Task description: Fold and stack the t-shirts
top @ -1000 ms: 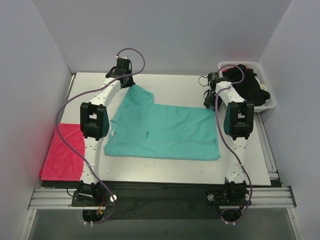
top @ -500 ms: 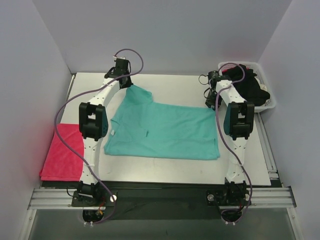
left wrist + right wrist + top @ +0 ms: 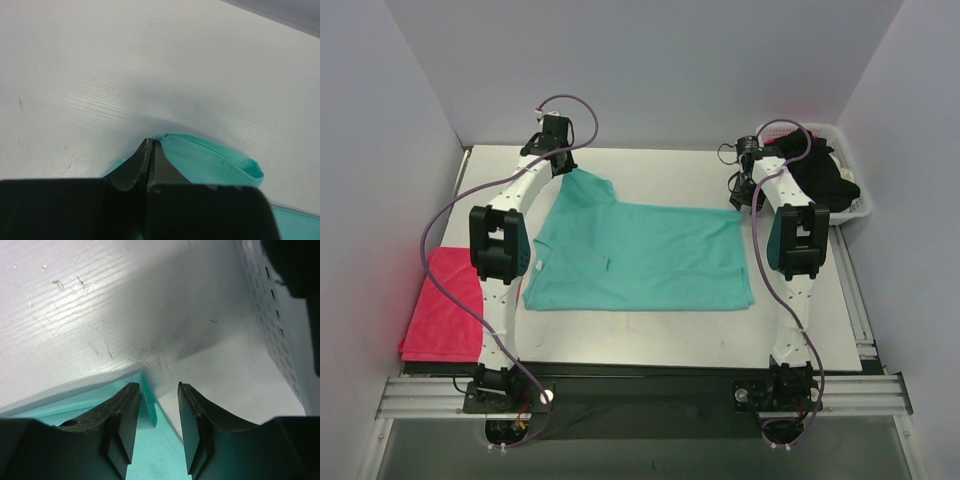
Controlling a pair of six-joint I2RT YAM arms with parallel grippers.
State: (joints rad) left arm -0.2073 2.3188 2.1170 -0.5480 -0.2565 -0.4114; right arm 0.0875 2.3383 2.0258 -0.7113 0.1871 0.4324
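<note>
two-arm robot at a white table [image 3: 660,340]: a teal-green short-sleeved cloth t-shirt [image 3: 640,260] lies spread flat across the middle of the tabletop, between the two arms, with one sleeve reaching toward the far left.

the left gripper [image 3: 150,142] is pinched tight on that far-left part of the shirt. in its wrist view the black fingertips meet on a raised fold of teal cloth, and bare table lies beyond.

the right gripper [image 3: 157,387] hangs over the shirt's far-right corner with its jaws partly apart. the corner's edge lies on the table in the gap between them, and neither pad is pressed on the cloth.

a pinkish-red t-shirt [image 3: 440,305], folded into a flat rectangle, rests at the left edge of the table, on the outer side of the left arm and apart from the teal one.

black t-shirts [image 3: 820,170] are heaped in a white slotted plastic basket [image 3: 860,205] at the far right corner, near the right gripper.
</note>
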